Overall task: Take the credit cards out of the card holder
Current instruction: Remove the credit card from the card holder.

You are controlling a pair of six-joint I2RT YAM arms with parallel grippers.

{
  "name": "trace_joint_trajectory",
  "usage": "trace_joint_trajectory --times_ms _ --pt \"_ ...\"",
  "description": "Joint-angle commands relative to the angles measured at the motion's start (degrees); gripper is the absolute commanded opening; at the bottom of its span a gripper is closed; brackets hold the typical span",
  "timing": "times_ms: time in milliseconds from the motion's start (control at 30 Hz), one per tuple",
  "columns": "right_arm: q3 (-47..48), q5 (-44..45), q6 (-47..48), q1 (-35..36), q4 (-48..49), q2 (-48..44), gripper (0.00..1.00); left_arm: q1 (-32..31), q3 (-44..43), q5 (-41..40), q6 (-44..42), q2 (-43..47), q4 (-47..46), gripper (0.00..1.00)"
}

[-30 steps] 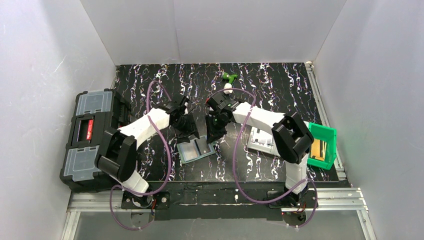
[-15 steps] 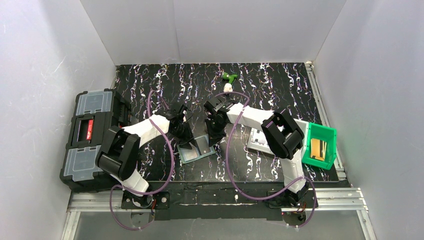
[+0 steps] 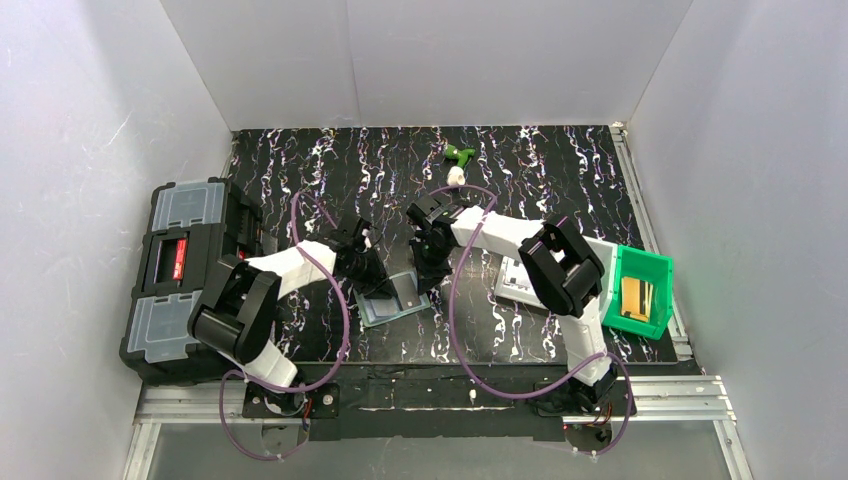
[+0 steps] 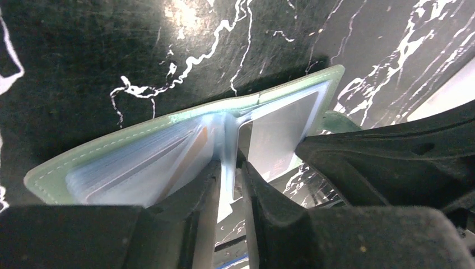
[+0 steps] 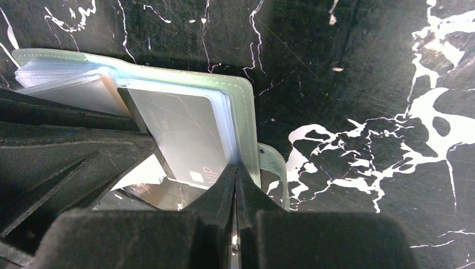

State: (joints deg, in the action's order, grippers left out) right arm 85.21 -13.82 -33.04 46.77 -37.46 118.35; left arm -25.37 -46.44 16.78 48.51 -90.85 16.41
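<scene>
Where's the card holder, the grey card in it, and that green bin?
card holder [image 5: 244, 106]: right wrist view, pale green cover edge.
grey card [image 5: 179, 131]: right wrist view, card face.
green bin [image 3: 646, 263]: top view, far wall.

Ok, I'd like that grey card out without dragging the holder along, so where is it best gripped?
Probably its printed near edge, pinched from where the right gripper sits. The grey card lies flat in the open holder, its far edge tucked inside; the left gripper is still closing on the middle leaf.
</scene>
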Motion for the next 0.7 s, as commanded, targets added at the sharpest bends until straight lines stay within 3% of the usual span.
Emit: trace_joint_trajectory --times_ms 0,267,667 --pt "1.6 0.7 0.3 1.4 -1.2 2.0 0.06 0.6 4.9 -1.3 1.1 0.4 -3.4 0.24" --pt "3.2 0.3 0.3 2.3 -2.5 3.0 0.06 0.8 7.2 0.4 2.1 0.6 -7.7 0.25" --pt "3.9 0.0 -0.5 2.5 -2.9 4.6 0.06 1.2 8.9 2.3 2.8 3.7 -9.3 0.14"
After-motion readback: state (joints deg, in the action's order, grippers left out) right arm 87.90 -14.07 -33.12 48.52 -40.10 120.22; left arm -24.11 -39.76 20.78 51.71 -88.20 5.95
